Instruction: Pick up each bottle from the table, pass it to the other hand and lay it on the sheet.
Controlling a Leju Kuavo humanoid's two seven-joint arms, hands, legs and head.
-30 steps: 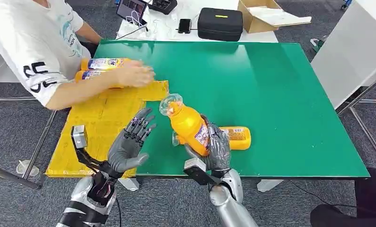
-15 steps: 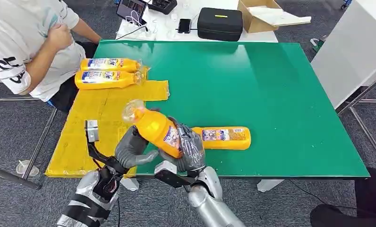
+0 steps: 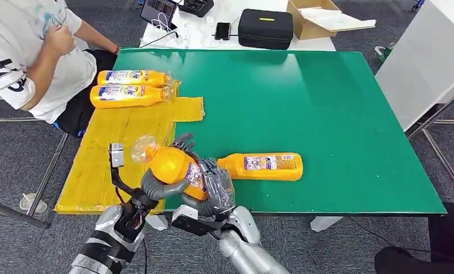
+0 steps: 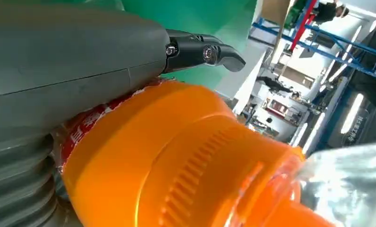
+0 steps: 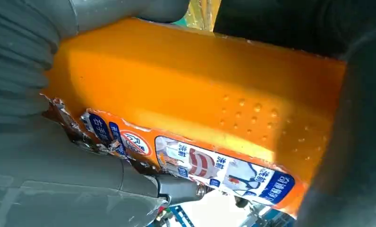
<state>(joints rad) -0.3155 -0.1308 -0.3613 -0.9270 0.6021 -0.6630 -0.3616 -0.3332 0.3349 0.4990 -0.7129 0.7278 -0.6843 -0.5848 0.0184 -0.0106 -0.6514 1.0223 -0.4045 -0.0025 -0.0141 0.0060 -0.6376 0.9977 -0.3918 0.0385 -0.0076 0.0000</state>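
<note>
Orange bottle [image 3: 173,165] clasped between both hands' fingers [image 3: 219,184].

Two bottles [image 3: 130,87] side by side on the sheet's [image 3: 108,154] far end, a third bottle [image 3: 262,166] on the table [image 3: 327,114] to its right

The head view looks forward and down from high on the robot onto the green table [image 3: 327,114], taking in its whole top, the yellow sheet [image 3: 116,148] along its left edge and the white desk [image 3: 202,28] beyond its far edge. The left wrist view sits very close behind the left hand [image 4: 58,80], almost touching the held orange bottle [image 4: 176,161], and faces past it across a strip of the green table toward a workshop background. The right wrist view is equally close, pressed against the same bottle's labelled side. All three views share that bottle.
</note>
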